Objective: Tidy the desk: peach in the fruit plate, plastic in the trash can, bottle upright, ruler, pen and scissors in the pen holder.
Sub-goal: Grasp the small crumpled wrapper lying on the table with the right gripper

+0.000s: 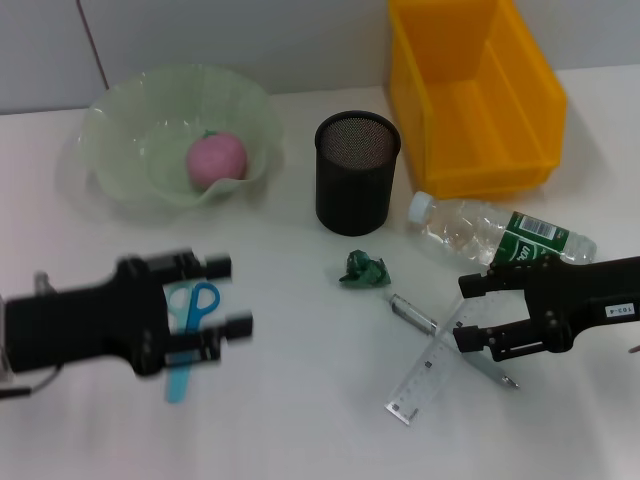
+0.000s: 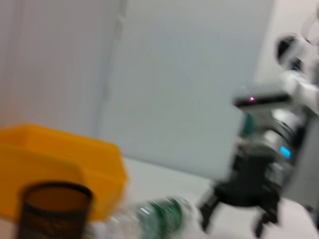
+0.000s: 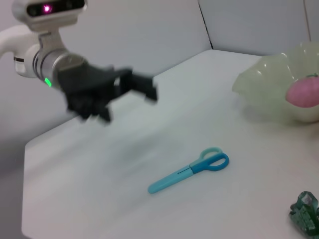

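White table (image 1: pixel 290 400); pale wall panels behind it, a dark seam at the upper left of the head view.

Containers:
- Fruit plate (image 1: pixel 120 150), pale green, wavy rim, upper left. Peach (image 1: pixel 216 160) lies inside it.
- Pen holder (image 1: pixel 357 172), black mesh, upper centre, upright; contents cannot be made out.
- Yellow bin (image 1: pixel 475 90), upper right, open top; nothing visible in it.

Loose on the table:
- Bottle (image 1: pixel 495 232), clear with green label and white cap, on its side just below the bin, right of the pen holder.
- Green plastic (image 1: pixel 363 270), crumpled, just below the pen holder.
- Pen (image 1: pixel 412 313) and clear ruler (image 1: pixel 432 372), lower right of centre, overlapping near the right hand.
- Scissors (image 1: pixel 186 335), blue, lower left, flat on the table.

Hands:
- Left hand (image 1: pixel 225 296), lower left, above the scissors; fingers apart, nothing held. The right wrist view shows it clear of the table, away from the scissors.
- Right hand (image 1: pixel 468 312), lower right, over the pen and ruler beside the bottle; fingers apart, nothing gripped.
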Available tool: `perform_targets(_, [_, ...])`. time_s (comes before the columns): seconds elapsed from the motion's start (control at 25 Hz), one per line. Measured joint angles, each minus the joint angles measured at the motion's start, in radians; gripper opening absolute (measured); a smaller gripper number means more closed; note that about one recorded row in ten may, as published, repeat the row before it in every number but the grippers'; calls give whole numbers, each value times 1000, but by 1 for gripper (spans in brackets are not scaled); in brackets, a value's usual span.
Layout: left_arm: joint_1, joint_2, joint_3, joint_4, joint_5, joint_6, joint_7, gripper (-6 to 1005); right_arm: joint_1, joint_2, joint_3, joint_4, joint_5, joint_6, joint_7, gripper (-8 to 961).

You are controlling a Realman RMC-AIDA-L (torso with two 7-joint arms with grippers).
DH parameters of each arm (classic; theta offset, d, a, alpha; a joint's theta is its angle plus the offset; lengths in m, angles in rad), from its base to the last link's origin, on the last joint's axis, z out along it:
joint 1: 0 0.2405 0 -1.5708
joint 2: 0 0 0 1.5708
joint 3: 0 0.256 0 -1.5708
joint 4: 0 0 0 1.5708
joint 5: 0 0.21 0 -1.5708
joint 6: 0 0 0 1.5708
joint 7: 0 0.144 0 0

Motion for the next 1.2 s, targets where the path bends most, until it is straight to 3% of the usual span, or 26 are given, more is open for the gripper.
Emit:
perform_targets(0.44, [23, -26, -14, 70, 199, -79, -12, 710, 1, -9, -11, -9, 0, -5, 8, 819])
perform_targets(0.84, [75, -46, -39, 162, 221, -92, -14, 710, 16, -14, -11, -35, -1, -22, 29, 819])
perform_targets(1.2, [62, -49, -39, 163, 221, -94, -15, 712, 146, -14, -149, -246, -27, -36, 390, 818])
